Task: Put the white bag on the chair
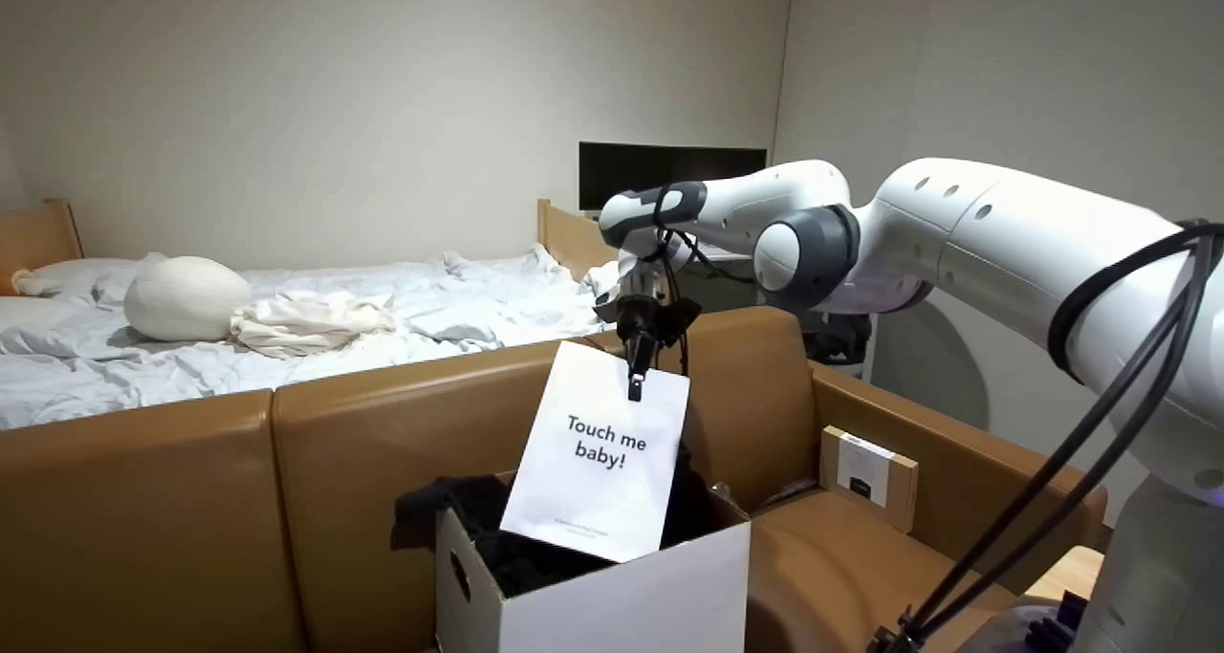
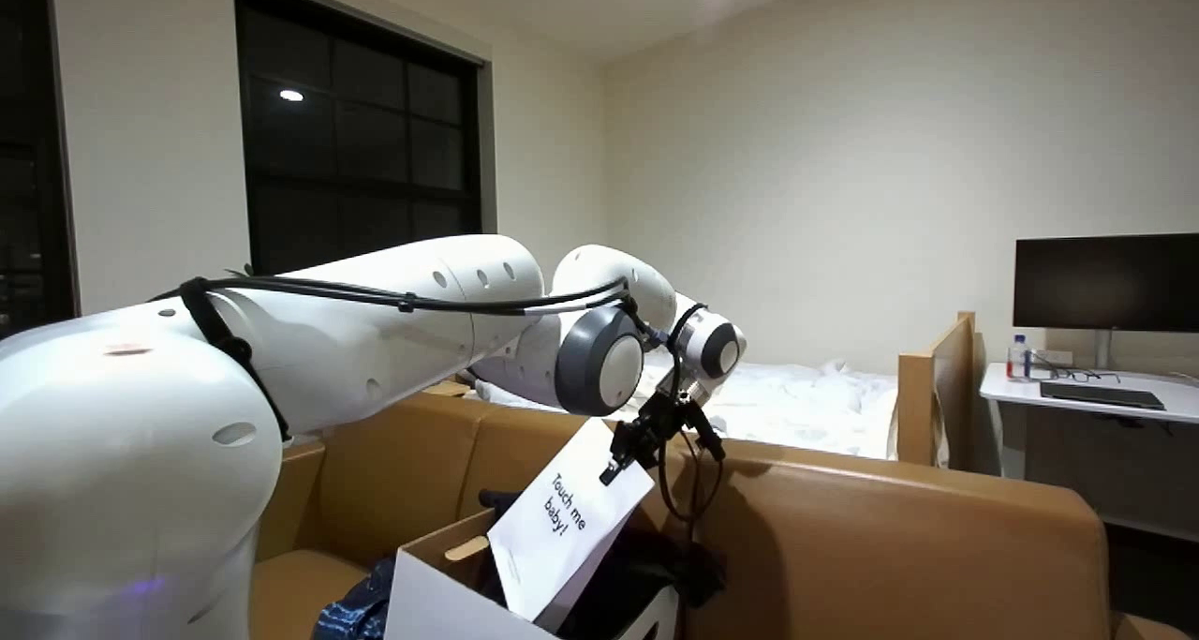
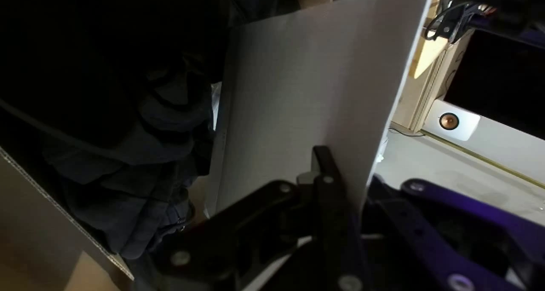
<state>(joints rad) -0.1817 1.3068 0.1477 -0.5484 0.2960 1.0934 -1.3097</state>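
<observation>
The white bag is flat, with black printed text on its face. It hangs tilted from my gripper, which is shut on its upper edge. The bag also shows in an exterior view, its lower end over or just inside the white box's opening; contact is unclear. In the wrist view the bag stands between the two fingers, beside dark clothes. The chair is wide and tan-brown, behind and around the box; it also shows in an exterior view. Its seat is partly hidden by the box.
The white box of dark clothes stands in front of the chair's backrest. A thin cardboard box with a white label leans on the chair's armrest. A bed is behind the backrest. A desk with a monitor stands beyond.
</observation>
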